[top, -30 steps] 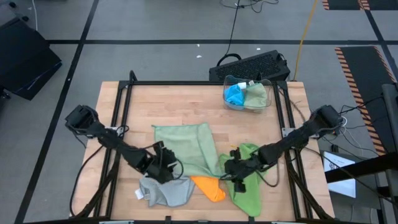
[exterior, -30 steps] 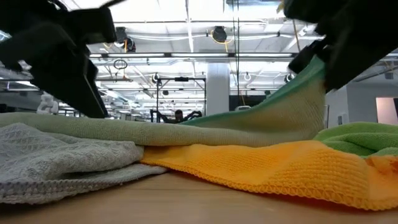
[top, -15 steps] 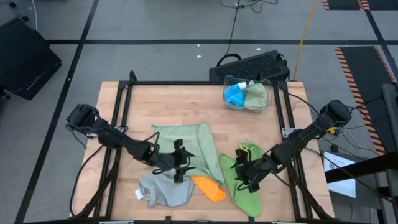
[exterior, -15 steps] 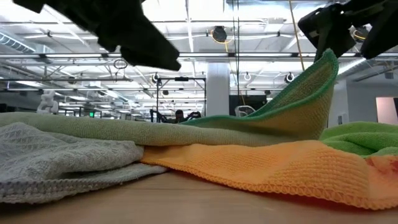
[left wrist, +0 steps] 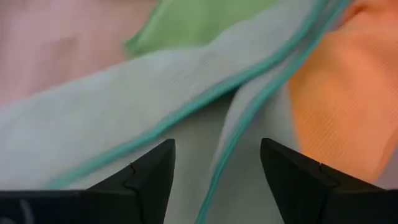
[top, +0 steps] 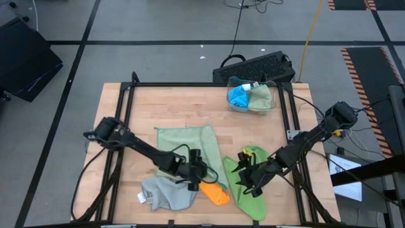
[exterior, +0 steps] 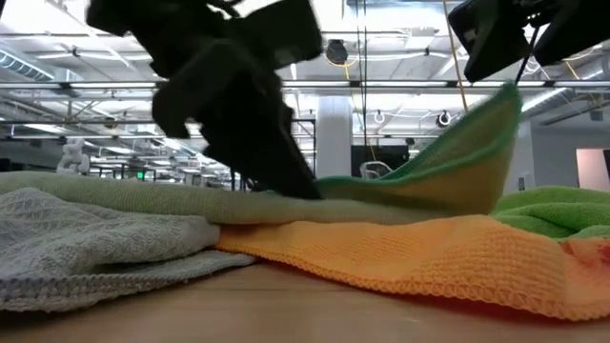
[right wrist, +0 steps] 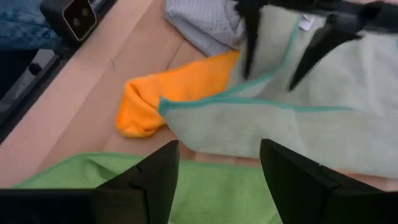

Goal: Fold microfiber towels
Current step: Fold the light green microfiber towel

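High view: overhead, straight down, far enough to take in whole table, both arms, floor round it.

Low view: at tabletop height, level across, v. close to cloths; orange towel and grey towel fill lower frame, room ceiling behind.

Left wrist view: looks down past own fingers, nearly touching sage green towel; teal hem crosses frame.

Right wrist view: angled down over table, mid-range; catches same sage towel, orange towel, lime green towel.

Shared by all four: sage/orange overlap nr front-centre of table.
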`<act>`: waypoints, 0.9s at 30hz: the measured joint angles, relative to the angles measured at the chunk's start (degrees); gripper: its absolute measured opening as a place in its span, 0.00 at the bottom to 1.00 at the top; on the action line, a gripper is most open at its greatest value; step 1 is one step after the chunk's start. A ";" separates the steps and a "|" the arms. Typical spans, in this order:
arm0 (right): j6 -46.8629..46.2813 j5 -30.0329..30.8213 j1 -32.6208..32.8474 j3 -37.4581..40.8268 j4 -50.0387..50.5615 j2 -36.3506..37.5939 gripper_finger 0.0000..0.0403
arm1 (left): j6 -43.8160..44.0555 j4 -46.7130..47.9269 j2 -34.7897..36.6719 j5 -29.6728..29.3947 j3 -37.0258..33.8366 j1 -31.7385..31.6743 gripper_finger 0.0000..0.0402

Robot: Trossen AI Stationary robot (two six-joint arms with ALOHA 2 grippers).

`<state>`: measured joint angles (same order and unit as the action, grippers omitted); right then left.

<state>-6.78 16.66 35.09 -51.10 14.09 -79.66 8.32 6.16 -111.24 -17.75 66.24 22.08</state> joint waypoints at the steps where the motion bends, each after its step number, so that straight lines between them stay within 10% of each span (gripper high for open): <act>1: -0.06 -0.02 -0.19 0.03 -0.01 0.00 0.53 | -0.74 0.40 -0.73 0.38 0.57 -0.13 0.58; 11: -0.38 -0.08 -0.26 -0.01 -6.96 -2.52 0.53 | -8.10 2.63 -0.18 -0.05 3.50 0.24 0.05; 27: 20.50 9.32 -0.24 -0.01 -19.15 -7.67 0.65 | -9.30 8.30 17.61 -2.53 3.56 1.04 0.02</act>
<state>13.72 25.98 34.85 -51.11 -5.06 -87.33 -0.98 14.47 -93.62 -20.29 69.80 23.12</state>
